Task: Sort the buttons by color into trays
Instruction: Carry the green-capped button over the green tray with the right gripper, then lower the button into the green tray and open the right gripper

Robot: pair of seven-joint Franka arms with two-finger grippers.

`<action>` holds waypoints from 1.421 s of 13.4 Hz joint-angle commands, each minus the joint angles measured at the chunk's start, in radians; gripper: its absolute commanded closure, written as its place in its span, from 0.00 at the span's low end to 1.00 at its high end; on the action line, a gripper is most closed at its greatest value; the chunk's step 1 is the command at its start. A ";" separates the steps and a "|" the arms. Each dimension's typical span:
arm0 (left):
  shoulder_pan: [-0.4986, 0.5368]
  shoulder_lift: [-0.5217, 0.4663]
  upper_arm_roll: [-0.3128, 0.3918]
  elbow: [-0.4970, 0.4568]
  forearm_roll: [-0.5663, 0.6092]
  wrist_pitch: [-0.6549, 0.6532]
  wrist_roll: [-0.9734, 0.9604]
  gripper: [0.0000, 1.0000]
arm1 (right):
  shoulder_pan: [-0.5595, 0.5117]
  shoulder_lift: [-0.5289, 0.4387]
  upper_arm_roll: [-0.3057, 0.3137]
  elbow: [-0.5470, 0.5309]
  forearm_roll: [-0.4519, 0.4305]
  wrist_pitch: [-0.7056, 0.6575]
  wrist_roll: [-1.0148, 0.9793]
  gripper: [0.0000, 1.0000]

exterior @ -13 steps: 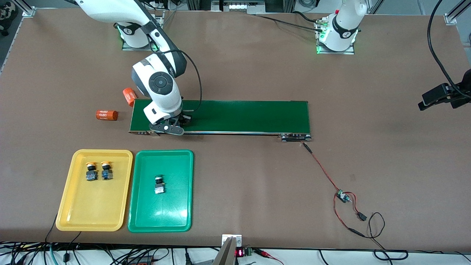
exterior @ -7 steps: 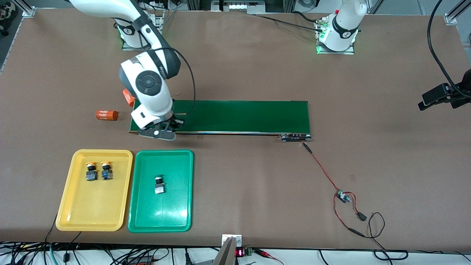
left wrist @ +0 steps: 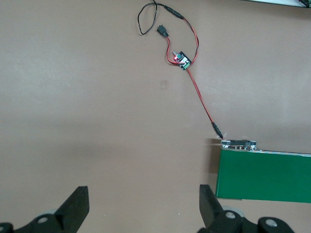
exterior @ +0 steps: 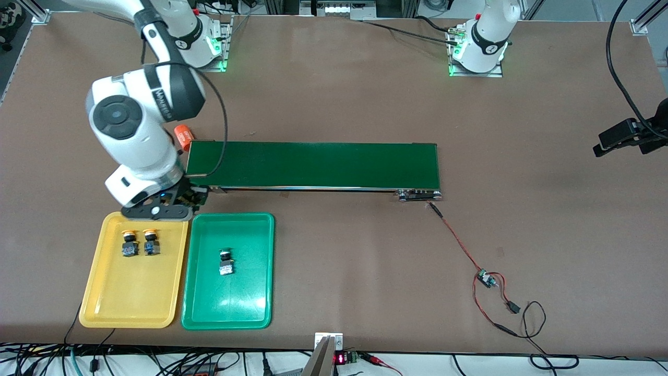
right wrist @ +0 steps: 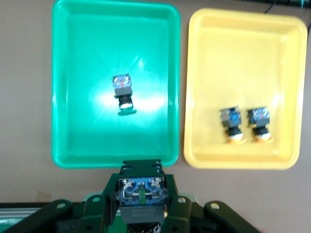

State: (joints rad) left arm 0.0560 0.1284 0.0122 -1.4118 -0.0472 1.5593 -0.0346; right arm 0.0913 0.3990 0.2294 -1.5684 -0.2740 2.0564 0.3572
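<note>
1. Brown table [exterior: 365, 104] fills your front view; the right gripper [exterior: 175, 201] hangs over the gap between belt [exterior: 313, 164] and yellow tray [exterior: 104, 292]. Two yellow buttons [exterior: 138, 243] sit there, one green button [exterior: 225, 261] in the green tray [exterior: 255, 308].
2. Left wrist view: your left gripper [left wrist: 143, 208] gapes wide over bare table, waiting.
3. Right wrist view: your right gripper [right wrist: 141, 206] clamps a fourth button [right wrist: 140, 190].

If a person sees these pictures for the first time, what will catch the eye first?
The yellow tray and the green tray lie side by side, nearer to the front camera than the conveyor belt. The yellow tray holds two orange-capped buttons, the green tray one button. The right gripper, above the trays' edge nearest the belt, grips a fourth button.
</note>
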 commanded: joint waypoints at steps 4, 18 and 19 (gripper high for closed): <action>0.005 -0.009 0.002 -0.013 -0.022 0.012 0.018 0.00 | -0.068 0.191 0.011 0.156 0.088 0.117 -0.245 0.84; 0.005 -0.001 0.000 -0.010 -0.016 0.027 0.021 0.00 | -0.107 0.406 0.013 0.146 0.228 0.492 -0.638 0.80; 0.005 0.000 -0.005 -0.010 -0.010 0.031 0.021 0.00 | -0.107 0.411 0.013 0.145 0.228 0.510 -0.638 0.79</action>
State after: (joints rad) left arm 0.0560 0.1367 0.0121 -1.4153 -0.0472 1.5743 -0.0337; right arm -0.0106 0.7931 0.2326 -1.4402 -0.0716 2.5446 -0.2501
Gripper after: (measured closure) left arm 0.000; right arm 0.590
